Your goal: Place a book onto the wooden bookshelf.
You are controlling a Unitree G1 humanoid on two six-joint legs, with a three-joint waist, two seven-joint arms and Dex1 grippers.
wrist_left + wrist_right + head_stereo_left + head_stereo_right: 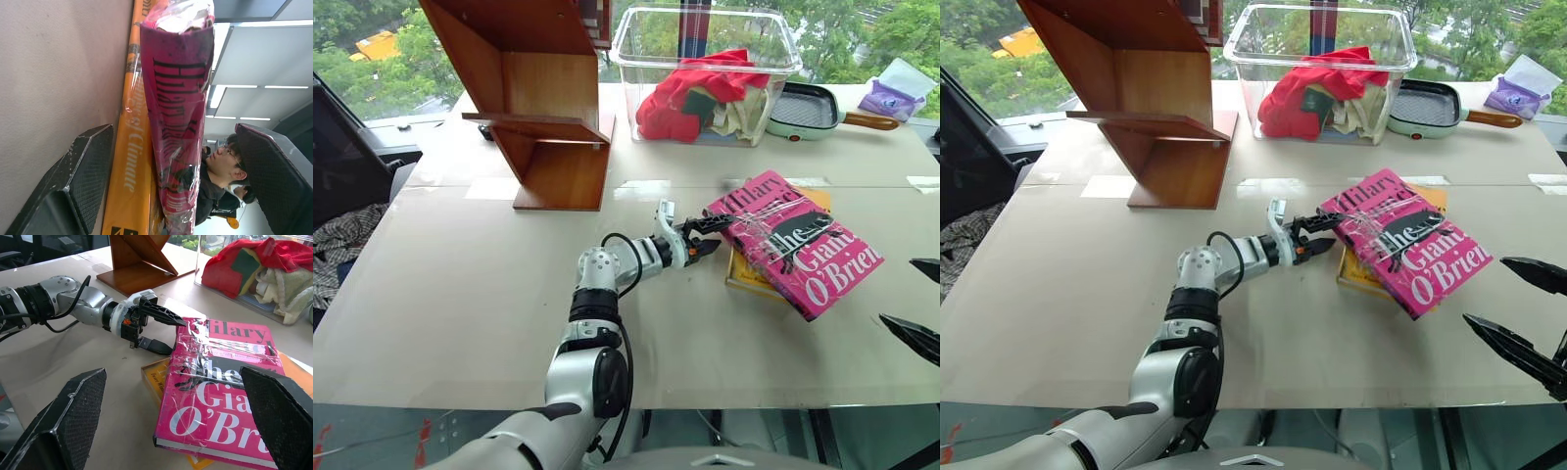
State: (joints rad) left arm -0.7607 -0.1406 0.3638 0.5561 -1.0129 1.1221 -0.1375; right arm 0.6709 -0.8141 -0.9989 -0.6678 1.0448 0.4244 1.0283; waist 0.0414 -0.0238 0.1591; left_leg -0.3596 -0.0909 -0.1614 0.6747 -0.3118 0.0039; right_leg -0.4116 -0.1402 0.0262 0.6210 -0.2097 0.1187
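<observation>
The left gripper (709,236) is standing spread, fingers bracketing the pink book's (797,245) near edge; the right gripper (1518,313) is hovering open beside it.

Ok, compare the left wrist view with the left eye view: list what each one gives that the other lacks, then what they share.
Left wrist view, not the eye view: the spines of the book and the yellow book under it, close up, and a person beyond them.
Left eye view, not the wrist view: the wooden bookshelf, the clear bin, the pan, the right gripper, open.
Both: the book lying on the yellow book on the table, and the left gripper open at the book's edge.
</observation>
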